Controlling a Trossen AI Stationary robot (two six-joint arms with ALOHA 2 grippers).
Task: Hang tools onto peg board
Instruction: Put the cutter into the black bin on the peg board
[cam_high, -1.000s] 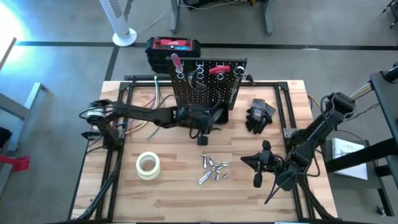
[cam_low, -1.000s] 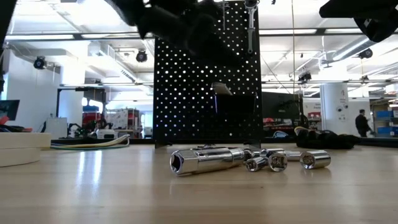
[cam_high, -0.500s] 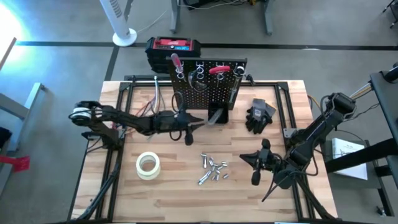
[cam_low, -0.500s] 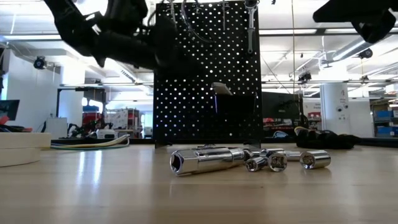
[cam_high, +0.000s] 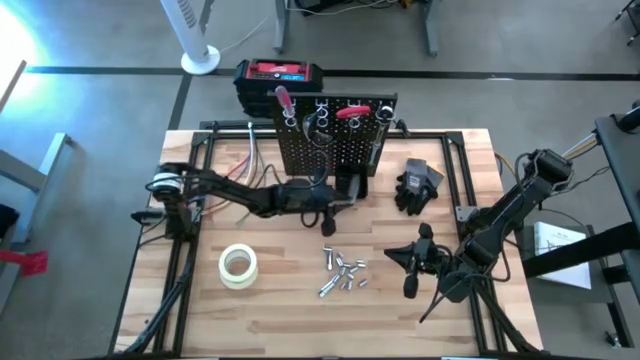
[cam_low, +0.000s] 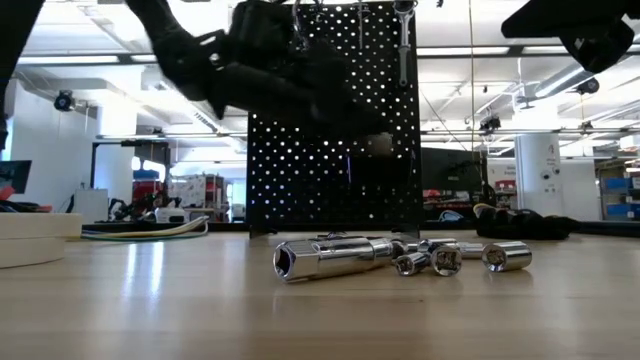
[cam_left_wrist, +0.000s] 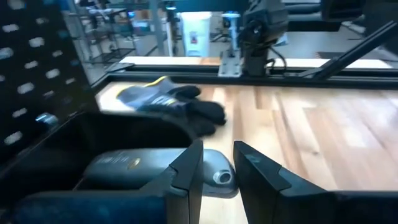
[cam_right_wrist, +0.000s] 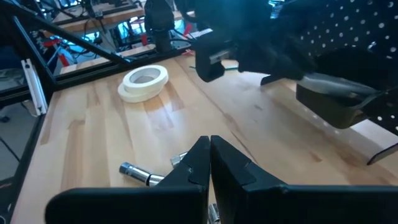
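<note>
The black peg board stands upright at the table's far middle. Red-handled tools and a grey wrench hang along its top. My left gripper reaches level toward the table's right, just in front of the board's small black bin, with nothing between its narrowly parted fingers. A grey tool lies in the bin. Several silvery bits lie in a heap on the near middle of the table. My right gripper hangs shut above the table to the right of that heap. My left gripper has nothing between its two fingers, which come level from the table's left. The fingers are clear of the table, beside the bin's rim.
A whitish tape roll lies near left. Black gloves lie to the right of the board. A red-and-black box stands behind the board, and loose cables run to its left. Bare wood lies between the heap and the board.
My left gripper drew back toward the table's left edge, then came right again to the bin. It has sunk lower in front of the peg board and rolled somewhat. Its fingers keep the same gap.
</note>
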